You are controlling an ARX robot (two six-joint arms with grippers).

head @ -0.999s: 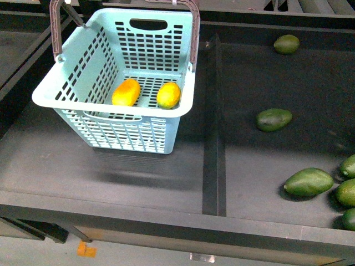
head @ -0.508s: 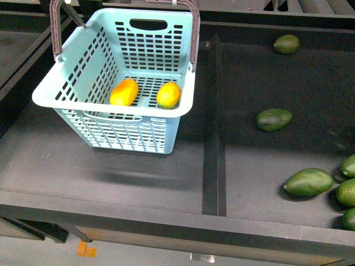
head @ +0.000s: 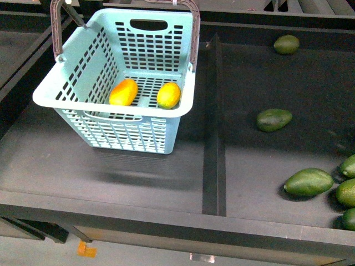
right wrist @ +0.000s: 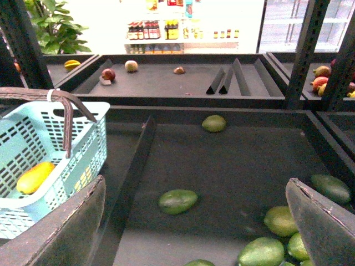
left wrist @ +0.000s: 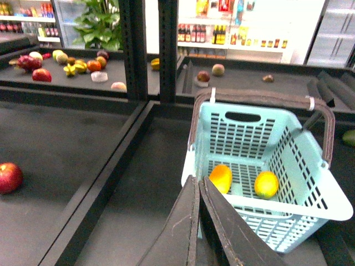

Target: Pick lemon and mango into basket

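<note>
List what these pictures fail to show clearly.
- Front view: neither gripper appears; the green fruit at the right edge is cut off.
- Right wrist view: the mango is not seen; only the lemon shows through the basket wall.
- Both wrist views: distant shelf bottles too small to read.

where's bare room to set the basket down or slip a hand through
Bare shelf floor lies in front of the basket, up to the divider. Right of the divider, the stretch around the lone green fruit is open. The near right corner, where green fruits bunch, is crowded.
</note>
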